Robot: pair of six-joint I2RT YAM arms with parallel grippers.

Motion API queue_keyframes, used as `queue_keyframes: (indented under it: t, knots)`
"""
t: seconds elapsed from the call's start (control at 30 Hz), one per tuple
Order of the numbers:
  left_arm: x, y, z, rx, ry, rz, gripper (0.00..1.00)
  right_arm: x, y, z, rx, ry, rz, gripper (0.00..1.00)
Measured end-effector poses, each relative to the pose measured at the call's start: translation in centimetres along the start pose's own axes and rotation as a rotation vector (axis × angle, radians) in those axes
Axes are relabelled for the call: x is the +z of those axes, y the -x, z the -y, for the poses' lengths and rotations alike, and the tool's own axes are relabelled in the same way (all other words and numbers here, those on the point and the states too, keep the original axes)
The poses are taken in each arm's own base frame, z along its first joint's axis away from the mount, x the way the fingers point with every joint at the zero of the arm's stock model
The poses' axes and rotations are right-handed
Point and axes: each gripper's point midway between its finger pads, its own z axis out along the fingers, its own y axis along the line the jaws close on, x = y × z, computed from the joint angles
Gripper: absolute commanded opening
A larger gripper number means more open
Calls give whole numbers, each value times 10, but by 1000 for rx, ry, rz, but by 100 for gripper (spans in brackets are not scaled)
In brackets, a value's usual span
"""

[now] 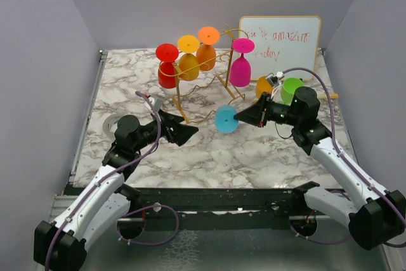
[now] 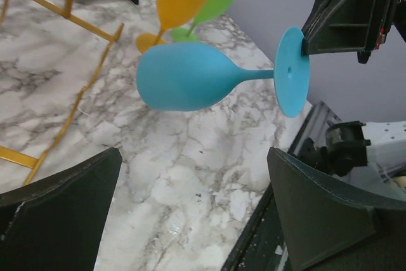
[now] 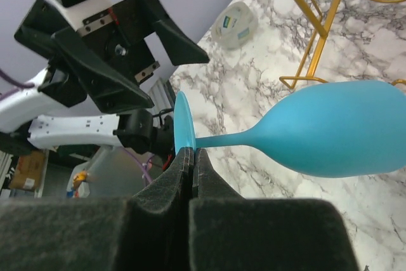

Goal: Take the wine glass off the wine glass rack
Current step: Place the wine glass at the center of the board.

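The blue wine glass [image 1: 226, 119] is clear of the wine glass rack [image 1: 178, 93]. It hangs on its side in the air above the marble table [image 1: 254, 157], in front of the rack's gold legs and apart from them. The right gripper [image 1: 241, 117] has its jaws pinched shut on the rim of the glass's foot, and the bowl points away from it. The left gripper [image 1: 187, 132] faces the glass from the other side with its jaws spread wide, holding nothing.

The lift-off itself looks done. What seems left is to set the glass down or pass it across.

Four more glasses hang foot-up on the rack: red [image 1: 167, 68], yellow [image 1: 188, 61], orange [image 1: 206, 52] and magenta [image 1: 240, 65]. An orange glass [image 1: 264, 85] and a green glass [image 1: 292, 88] stand off the rack behind the right arm.

From above the blue glass is foreshortened to a round blob. Its height over the table can be judged only roughly. The right arm partly covers the two standing glasses, and the writing on the whiteboard [image 1: 279, 39] is unreadable.
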Motion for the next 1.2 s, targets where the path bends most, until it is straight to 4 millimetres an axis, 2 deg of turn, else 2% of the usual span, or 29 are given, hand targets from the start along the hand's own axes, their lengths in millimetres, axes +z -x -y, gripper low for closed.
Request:
queue_keyframes:
  t: [0.13, 0.37, 0.53, 0.77, 0.97, 1.2]
  knots:
    - [11, -12, 7, -92, -61, -72, 99, -6, -16, -2, -15, 21, -30, 0]
    - [25, -4, 39, -127, -175, -94, 92, -10, -32, -4, -2, 60, -69, 0]
    - [40, -27, 81, -151, -300, -202, 85, -14, -35, -9, -18, 73, -70, 0]
    - [49, -51, 103, -156, -353, -285, 71, -19, -34, -17, -40, 83, -56, 1]
    - [54, -53, 101, -150, -336, -283, 51, -21, -38, -17, -34, 80, -60, 1]
    - [60, -49, 102, -144, -329, -268, 16, -21, -39, -16, -32, 79, -61, 1]
